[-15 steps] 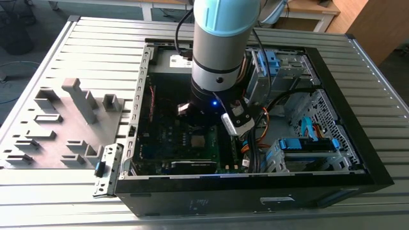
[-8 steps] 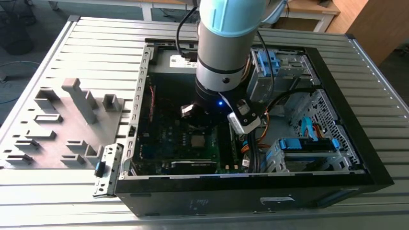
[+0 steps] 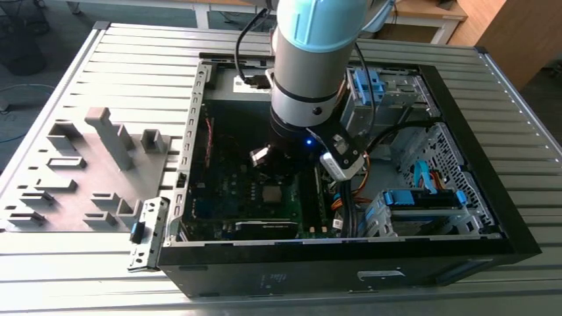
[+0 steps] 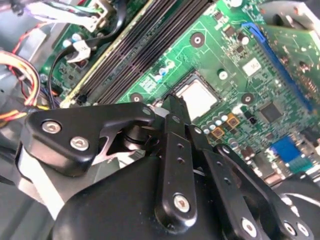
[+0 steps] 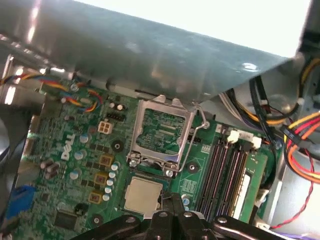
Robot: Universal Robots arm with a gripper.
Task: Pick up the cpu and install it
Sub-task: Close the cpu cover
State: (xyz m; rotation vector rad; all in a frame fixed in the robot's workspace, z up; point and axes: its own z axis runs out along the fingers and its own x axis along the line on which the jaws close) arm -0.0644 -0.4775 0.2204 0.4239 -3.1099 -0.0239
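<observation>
Gripper: down inside the case, low over the board.
Fingers: together, with nothing between them. The tips are just beside one edge of the cpu, and contact cannot be confirmed.
Cpu: lies flat and square in its socket on the board, free of the fingers. In the exterior view it sits at six o'clock from the arm's head.
Socket lid: swung up and open, standing tilted just past the cpu, with its wire lever alongside.
Board: green, flat on the case floor.
Memory slots: long black rows just beside the socket, at three o'clock from the cpu in the exterior view.
Wires: red, yellow and black bundles past the slots.
Drive cage: blue-fronted, at four o'clock from the cpu in the exterior view.
Arm: pale blue and grey, reaching straight down into the case.
Case: black, lying on its side with the open side up.
Fixture plate: grey with upright blocks, at nine o'clock from the case.
Table: slatted metal, carrying the case and plate.
</observation>
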